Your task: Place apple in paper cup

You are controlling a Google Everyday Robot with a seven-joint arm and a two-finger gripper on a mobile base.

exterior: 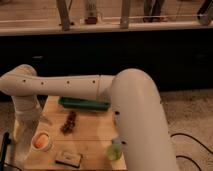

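I see the arm (75,86) reach leftward over the wooden worktop (92,137), bend at an elbow at far left, and drop down along the worktop's left edge. The pincer (22,150) sits at the lower end of that segment, low at the left edge, just left of the cup (41,142). I cannot tell its state from this view. The cup stands upright near the front-left corner of the worktop. The apple (41,139) sits inside the cup, its orange-red top showing within the white rim. A dark brown cluster (69,122) lies on the worktop behind and to the right of the cup, apart from it. A long green tray (84,104) lies along the far edge, under the forearm. A flat tan block (69,158) rests near the front edge, right of the cup. A small green cup (114,151) stands at the front right, beside the arm's large white link (140,125).
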